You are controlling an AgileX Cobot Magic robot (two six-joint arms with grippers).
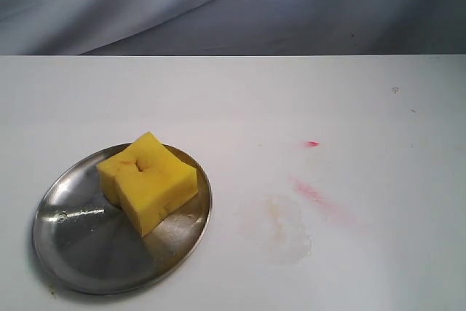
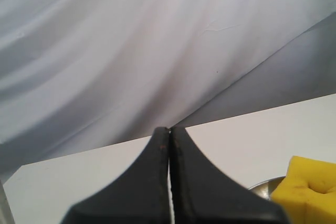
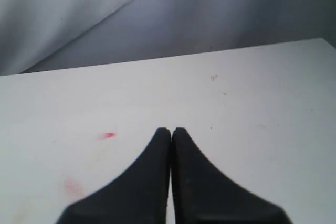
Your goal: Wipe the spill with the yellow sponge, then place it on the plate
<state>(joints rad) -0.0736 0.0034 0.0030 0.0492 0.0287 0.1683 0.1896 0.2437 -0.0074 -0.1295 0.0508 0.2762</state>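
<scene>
- Placement: the yellow sponge [image 1: 149, 180] is seen lying on the plate [image 1: 87, 245], over its far right part.
- The plate is set on the white table [image 1: 291, 92], at the near left of the exterior view.
- A pale smear [image 1: 280, 227] with a faint orange tinge is seen right of the plate, beside pink streaks [image 1: 313, 193].
- The left gripper [image 2: 169, 132] is held with its fingers pressed together, empty, near the sponge.
- The right gripper [image 3: 171, 132] is likewise closed on nothing.

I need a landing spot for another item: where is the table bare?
Bare: the far strip of table behind the plate, and the right side beyond the pink streaks. The faint smear sits between plate and streaks. Crowded: the plate, partly covered by the yellow sponge.
</scene>
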